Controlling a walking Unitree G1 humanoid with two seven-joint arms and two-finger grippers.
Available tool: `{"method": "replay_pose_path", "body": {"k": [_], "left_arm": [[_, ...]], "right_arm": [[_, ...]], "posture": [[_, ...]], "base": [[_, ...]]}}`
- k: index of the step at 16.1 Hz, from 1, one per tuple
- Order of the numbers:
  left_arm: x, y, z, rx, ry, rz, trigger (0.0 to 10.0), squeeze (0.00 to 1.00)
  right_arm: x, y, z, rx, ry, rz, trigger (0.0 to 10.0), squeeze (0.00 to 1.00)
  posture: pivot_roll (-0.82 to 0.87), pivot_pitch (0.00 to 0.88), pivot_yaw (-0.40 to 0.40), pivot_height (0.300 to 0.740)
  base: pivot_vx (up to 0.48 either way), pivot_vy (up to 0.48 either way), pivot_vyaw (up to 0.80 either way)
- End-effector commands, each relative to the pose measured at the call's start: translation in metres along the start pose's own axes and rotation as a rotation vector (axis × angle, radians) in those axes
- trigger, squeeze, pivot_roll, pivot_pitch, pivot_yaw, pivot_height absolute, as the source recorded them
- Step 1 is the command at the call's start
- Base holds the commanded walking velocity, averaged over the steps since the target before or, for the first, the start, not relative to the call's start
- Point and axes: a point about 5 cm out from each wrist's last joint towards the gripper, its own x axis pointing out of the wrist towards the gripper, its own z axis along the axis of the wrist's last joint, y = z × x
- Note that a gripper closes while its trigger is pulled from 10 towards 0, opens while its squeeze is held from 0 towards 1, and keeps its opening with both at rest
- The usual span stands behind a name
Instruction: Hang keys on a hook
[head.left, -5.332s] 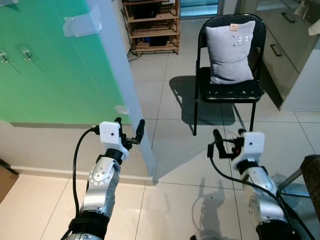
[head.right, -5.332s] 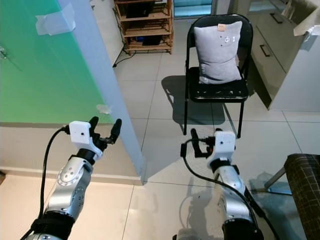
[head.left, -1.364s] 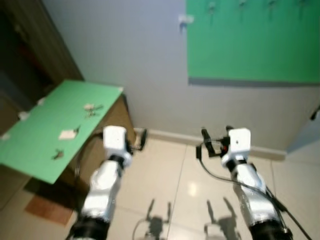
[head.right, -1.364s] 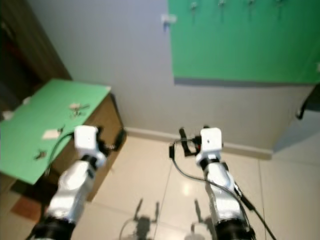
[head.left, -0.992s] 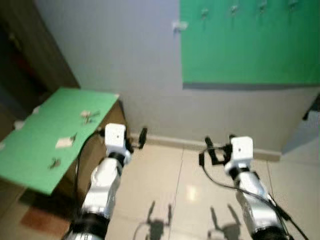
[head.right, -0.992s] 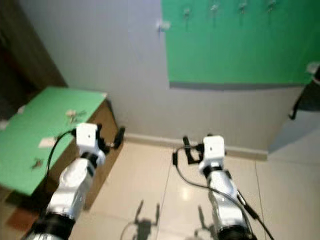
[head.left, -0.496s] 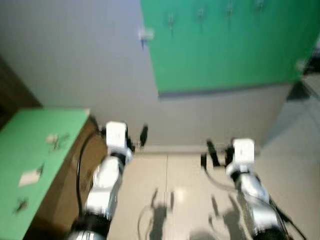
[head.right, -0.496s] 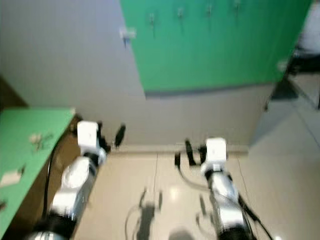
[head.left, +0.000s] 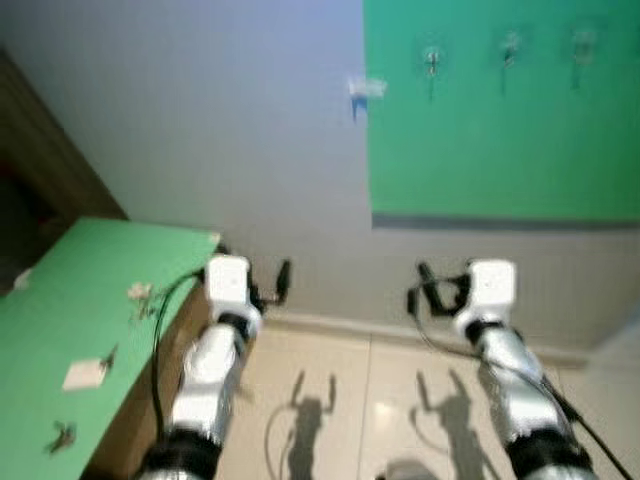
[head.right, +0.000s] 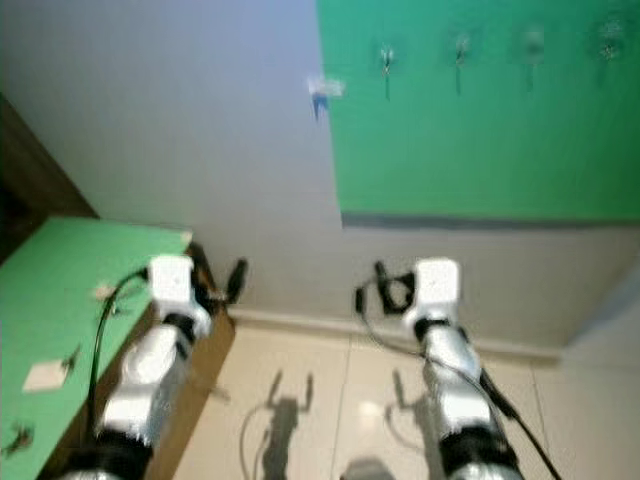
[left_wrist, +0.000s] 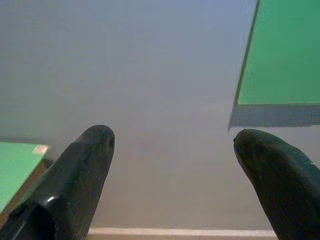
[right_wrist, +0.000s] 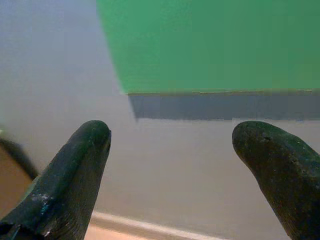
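Small key bunches lie on a green tabletop (head.left: 70, 320) at my left: one key bunch (head.left: 140, 292) near its far edge, another key bunch (head.left: 62, 436) close to me. A green wall board (head.left: 500, 130) up on the right carries a row of small metal hooks (head.left: 432, 60). My left gripper (head.left: 264, 285) hovers open beside the table's corner, and its wrist view shows both black fingers (left_wrist: 75, 175) apart with nothing between. My right gripper (head.left: 422, 286) is open below the board, fingers (right_wrist: 75, 170) spread and facing the wall. The head views are blurred.
A white card (head.left: 84, 373) lies on the green tabletop between the keys. A scrap of tape (head.left: 366, 88) sticks out at the board's left edge. Grey wall (head.left: 220, 130) stands ahead, tiled floor (head.left: 330, 400) lies below, and dark wooden furniture (head.left: 35, 170) is at far left.
The whole picture has shifted, so the camera has turned: the board now sits further right and lower, and more of the table shows. Both arms hold the same open pose.
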Motion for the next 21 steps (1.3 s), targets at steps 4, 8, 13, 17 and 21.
{"method": "replay_pose_path", "body": {"k": [4,8,13,17,21], "left_arm": [[-0.002,0.013,0.002,-0.004,-0.009,0.029,10.0,0.00],[-0.007,0.010,0.000,0.038,-0.015,0.022,10.0,0.00],[-0.019,0.004,-0.002,0.023,-0.029,0.032,10.0,0.00],[-0.015,0.005,0.000,0.045,-0.018,0.045,10.0,0.00],[-0.012,0.004,-0.001,0.061,0.002,0.041,10.0,0.00]], "right_arm": [[0.003,0.016,-0.003,0.036,0.001,0.030,10.0,0.00],[0.001,0.013,-0.005,0.020,-0.001,0.043,10.0,0.00],[0.019,0.012,0.011,0.012,-0.019,0.082,10.0,0.00],[0.019,0.026,0.007,0.028,-0.014,0.142,10.0,0.00],[0.015,0.033,0.001,0.049,-0.001,0.170,10.0,0.00]], "posture": [[-0.23,0.000,0.142,0.740],[-0.22,0.000,0.131,0.740],[-0.17,0.000,0.095,0.740],[-0.17,0.000,0.097,0.740],[-0.18,0.000,0.101,0.740]], "base": [[0.290,0.212,0.00],[0.000,0.284,0.00],[0.000,0.000,0.00],[0.000,0.000,0.58],[0.000,0.000,0.46]]}}
